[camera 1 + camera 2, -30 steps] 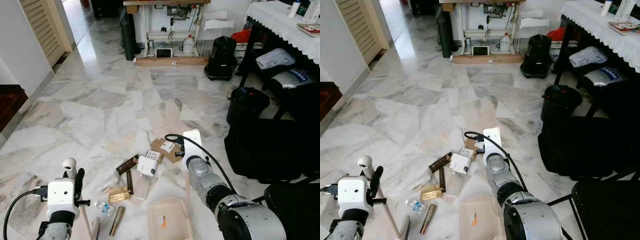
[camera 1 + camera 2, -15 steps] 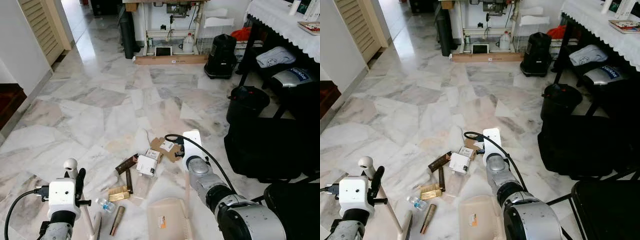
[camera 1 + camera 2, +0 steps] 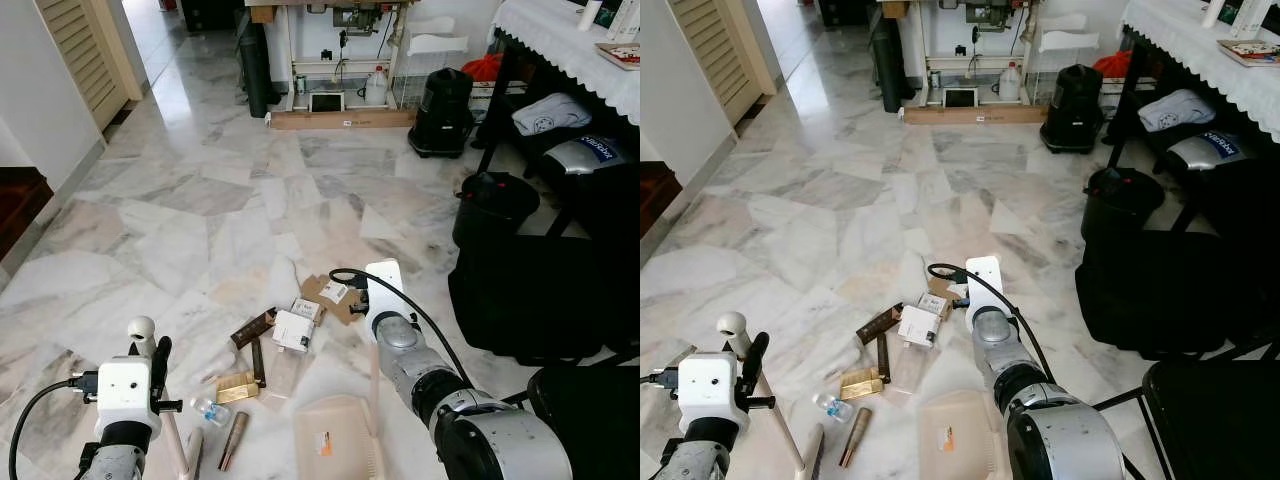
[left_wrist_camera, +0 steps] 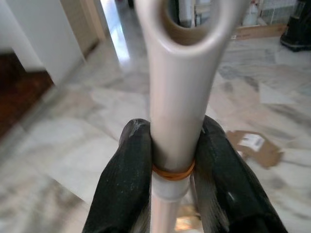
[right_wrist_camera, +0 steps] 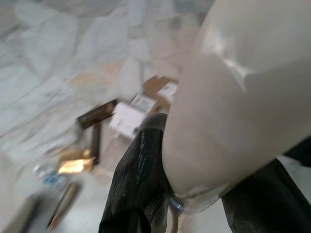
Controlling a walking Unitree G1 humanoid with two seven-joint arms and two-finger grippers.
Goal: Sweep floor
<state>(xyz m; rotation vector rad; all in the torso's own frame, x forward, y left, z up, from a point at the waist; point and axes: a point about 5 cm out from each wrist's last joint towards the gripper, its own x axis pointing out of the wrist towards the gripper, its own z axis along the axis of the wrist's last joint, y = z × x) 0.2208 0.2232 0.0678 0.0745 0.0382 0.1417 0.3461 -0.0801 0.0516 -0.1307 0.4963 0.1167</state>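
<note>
My left gripper (image 4: 172, 145) is shut on the cream broom handle (image 4: 177, 87), just below its ring end; the pole (image 3: 176, 452) slants down to the floor at the lower left. My right gripper (image 5: 204, 189) is shut on the beige dustpan handle (image 5: 243, 97). The dustpan (image 3: 335, 440) rests on the marble floor in front of me. Beyond it lies a litter pile: torn cardboard (image 3: 332, 296), a white box (image 3: 293, 330), brown wrappers (image 3: 254, 328), a gold packet (image 3: 238, 387), a small clear bottle (image 3: 209, 411) and a brown tube (image 3: 232, 441). The broom head is mostly out of frame.
Black bags (image 3: 535, 300) and a black bin (image 3: 495, 210) crowd the right, under a table with a white cloth (image 3: 570, 50). A black appliance (image 3: 442, 115) and a workbench (image 3: 335, 70) stand at the back. A louvred door (image 3: 85, 50) and a dark step (image 3: 20, 205) are at the left.
The left arm with the broom has sunk slightly. The dustpan and the litter lie where they were.
</note>
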